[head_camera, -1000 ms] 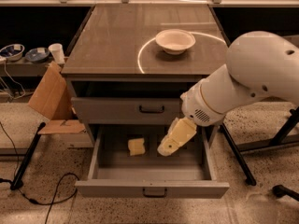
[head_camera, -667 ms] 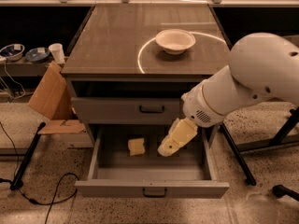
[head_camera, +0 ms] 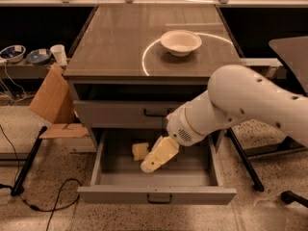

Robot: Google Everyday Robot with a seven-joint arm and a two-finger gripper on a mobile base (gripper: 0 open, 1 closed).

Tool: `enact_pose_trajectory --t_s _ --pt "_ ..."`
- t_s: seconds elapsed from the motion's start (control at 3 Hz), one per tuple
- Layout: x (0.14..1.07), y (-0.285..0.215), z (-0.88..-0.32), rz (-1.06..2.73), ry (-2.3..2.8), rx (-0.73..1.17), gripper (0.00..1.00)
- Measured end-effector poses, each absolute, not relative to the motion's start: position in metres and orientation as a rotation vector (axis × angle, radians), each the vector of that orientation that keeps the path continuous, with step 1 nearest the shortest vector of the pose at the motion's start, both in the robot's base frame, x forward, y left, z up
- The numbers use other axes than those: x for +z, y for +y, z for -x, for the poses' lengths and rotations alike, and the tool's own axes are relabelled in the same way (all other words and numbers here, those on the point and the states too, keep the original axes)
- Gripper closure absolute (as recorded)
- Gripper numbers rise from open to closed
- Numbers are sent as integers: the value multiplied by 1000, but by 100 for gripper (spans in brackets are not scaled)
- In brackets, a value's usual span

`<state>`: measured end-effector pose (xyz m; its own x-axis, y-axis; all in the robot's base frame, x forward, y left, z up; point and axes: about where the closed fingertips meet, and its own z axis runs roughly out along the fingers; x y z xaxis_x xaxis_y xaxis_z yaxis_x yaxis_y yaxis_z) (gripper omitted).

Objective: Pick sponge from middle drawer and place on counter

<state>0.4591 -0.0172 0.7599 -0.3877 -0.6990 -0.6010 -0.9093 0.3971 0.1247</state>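
The sponge (head_camera: 139, 150), a small pale-yellow foam block, lies on the floor of the middle drawer (head_camera: 120, 195), left of its centre. The drawer is pulled wide open under the handled drawer above it (head_camera: 125, 113). My gripper (head_camera: 153, 162), with its yellowish tip, reaches down into the open drawer from the right. Its tip is just right of the sponge and slightly in front of it, very close or touching. The counter (head_camera: 120, 42) is the glossy grey-brown cabinet top with a pale curved ring mark.
A white bowl (head_camera: 180, 41) stands on the counter right of centre. My white arm (head_camera: 250, 105) crosses the cabinet's right front. Cardboard (head_camera: 50, 100) leans left of the cabinet. Cables (head_camera: 43, 201) lie on the floor at the left, and dark stand legs stand on both sides.
My gripper has moved left and a little lower inside the drawer, closing in on the sponge. The sponge and the bowl have not moved.
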Motion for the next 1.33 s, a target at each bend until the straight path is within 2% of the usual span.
enact_pose_trajectory --t_s 1.0,1.33 --pt "648 105 -468 1211 2215 995 0" --pt "648 105 -468 1207 2216 993 0"
